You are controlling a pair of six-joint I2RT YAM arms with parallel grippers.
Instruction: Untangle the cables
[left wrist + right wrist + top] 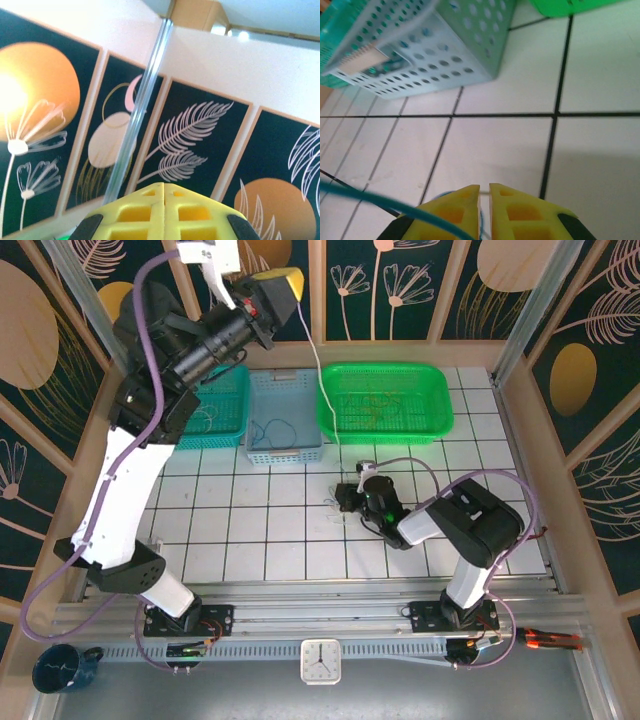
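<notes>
**Q:** What could go wrong from here?

**A:** The whitish cable [320, 370] runs from the raised left gripper [288, 292] down to the right gripper [347, 498], which sits low at a small tangle [333, 505] on the tiled table [250, 530]. If a knot remains at the low end, lifting further may drag the whole tangle upward. The thin strand could also slip out of either pinch. The blue cable [370, 197] crossing in front of the right fingers could snag as well.

**Q:** How are the arms posed?

**A:** Left arm: extended high toward the far side, above the pale blue basket [283, 435]. Its pincer is pressed together, apparently on the upper end of the whitish cable. Right arm: folded low, elbow at the near right, wrist reaching left to the table's centre. Its fingers are almost together with a thin blue strand in the slit, so it appears to pinch the blue cable.
</notes>
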